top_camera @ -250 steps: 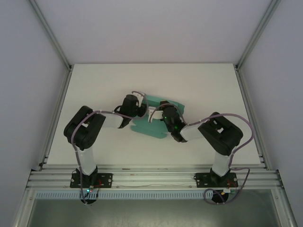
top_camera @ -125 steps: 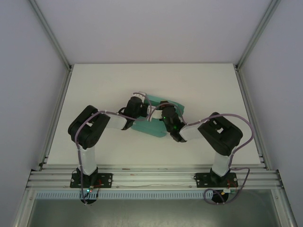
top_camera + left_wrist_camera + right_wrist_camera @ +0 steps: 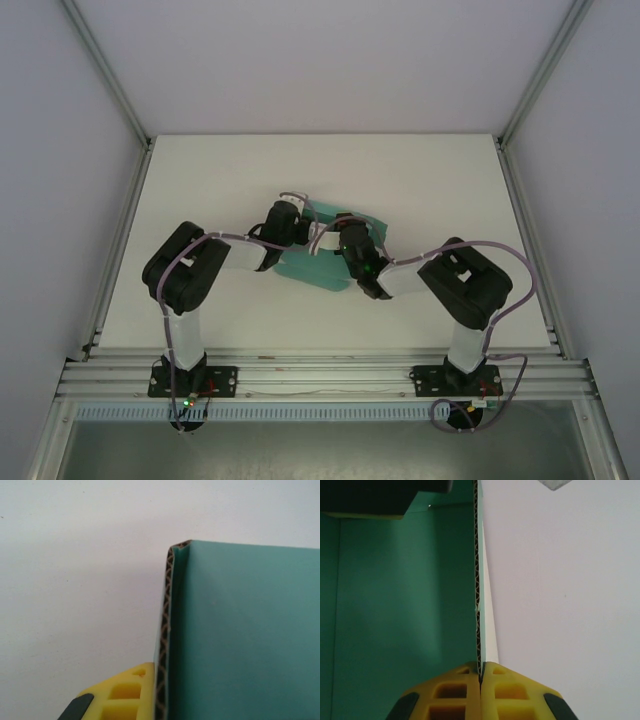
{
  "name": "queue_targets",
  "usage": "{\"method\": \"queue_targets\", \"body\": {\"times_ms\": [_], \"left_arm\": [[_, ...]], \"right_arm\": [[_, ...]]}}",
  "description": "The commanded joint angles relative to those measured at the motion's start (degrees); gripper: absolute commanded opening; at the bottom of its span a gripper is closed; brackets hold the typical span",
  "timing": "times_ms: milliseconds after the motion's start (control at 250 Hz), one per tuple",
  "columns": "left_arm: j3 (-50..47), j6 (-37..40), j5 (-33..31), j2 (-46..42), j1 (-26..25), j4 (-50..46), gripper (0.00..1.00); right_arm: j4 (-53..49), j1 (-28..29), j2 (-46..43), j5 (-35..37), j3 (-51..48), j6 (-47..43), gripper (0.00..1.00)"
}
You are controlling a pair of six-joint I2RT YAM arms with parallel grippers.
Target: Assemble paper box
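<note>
Corrugated teal card, the paper box [image 3: 312, 268] sits mid-table [image 3: 200, 180], light, stiff, crease-prone. The right gripper [image 3: 480, 680] pinches one upright wall's edge. The left gripper [image 3: 298, 226] sits against another wall, closure unclear; hold near folds.

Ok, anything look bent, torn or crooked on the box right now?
Nothing serious. The right gripper pinches a raised wall of the paper box squarely; in the left wrist view a wall's top corner looks slightly curled.
</note>
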Motion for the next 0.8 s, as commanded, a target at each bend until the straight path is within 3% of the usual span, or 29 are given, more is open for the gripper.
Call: {"method": "queue_targets", "body": {"times_ms": [0,48,92,188,252,296,376,404,464,540,656,795], "left_arm": [[0.6,-2.6,-2.5,-0.2,1.0,1.3,0.00],[0.2,-2.9,-1.2,-0.2,1.1,1.5,0.00],[0.0,-3.2,-0.5,-0.2,1.1,1.2,0.00],[-0.9,-4.3,-0.1,-0.7,1.2,1.2,0.00],[-1.2,-4.9,0.3,-1.5,1.4,0.8,0.00],[-1.4,-6.1,1.2,-2.4,1.8,0.5,0.00],[-2.2,-8.3,5.2,-4.1,3.1,0.5,0.00],[-2.5,-8.8,6.9,-4.7,3.5,0.7,0.00],[-3.3,-9.6,9.1,-5.9,4.2,1.3,0.00],[-4.0,-10.3,12.0,-6.9,4.9,1.9,0.00],[-3.4,-11.0,15.9,-7.4,5.3,1.0,0.00],[-3.3,-12.6,18.7,-8.1,5.4,1.7,0.00]], "right_arm": [[-6.9,0.5,-0.4,1.8,1.2,7.8,0.16],[-8.9,0.2,-1.4,3.2,2.4,11.3,0.38],[-10.8,-0.2,-2.7,3.6,2.9,14.9,0.51],[-14.2,-1.7,-6.8,3.0,2.3,22.3,0.66],[-15.1,-2.8,-10.3,2.7,0.8,27.3,0.70],[-16.4,-3.7,-13.2,2.2,-0.3,31.5,0.84],[-23.9,-5.8,-19.4,-1.6,-1.4,40.0,0.87],[-27.1,-6.8,-21.6,-3.8,-1.7,43.0,1.00],[-31.8,-9.3,-25.9,-8.0,-2.4,50.8,1.00],[-38.2,-13.1,-30.3,-18.4,-2.5,58.7,1.00],[-42.2,-16.5,-33.1,-31.5,-1.4,65.8,0.95],[-45.1,-16.8,-31.6,-35.3,2.3,70.2,0.81]]}}
